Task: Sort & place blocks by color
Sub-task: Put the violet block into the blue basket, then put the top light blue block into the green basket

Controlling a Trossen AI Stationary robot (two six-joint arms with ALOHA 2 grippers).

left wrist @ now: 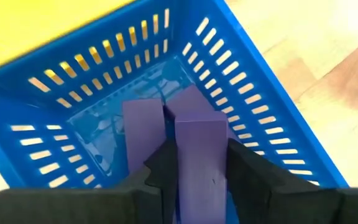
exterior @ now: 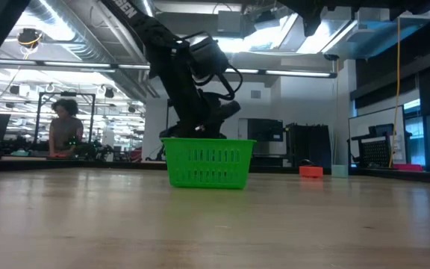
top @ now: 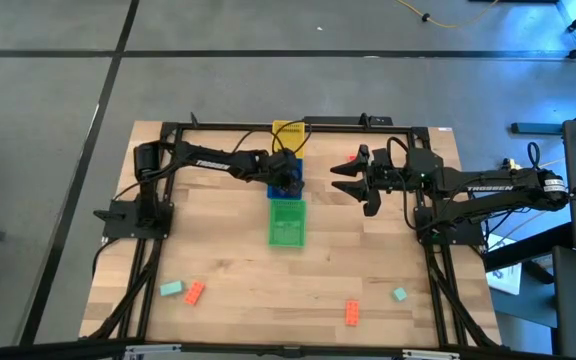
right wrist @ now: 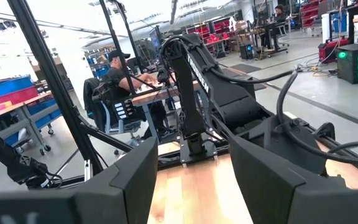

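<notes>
Purple block [left wrist: 199, 155] stands on end between left end effector [left wrist: 197, 180] fingers.

baskets: yellow [top: 288, 131] / blue [left wrist: 272, 118] / green [top: 287, 222] in a row mid-table | person seated [right wrist: 118, 78] bkgd

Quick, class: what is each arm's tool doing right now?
Left tool: closed on a purple block, over the blue basket.
Right tool: open, holding nothing.

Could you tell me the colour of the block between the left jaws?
Purple block, clearest in the left wrist view.
</notes>
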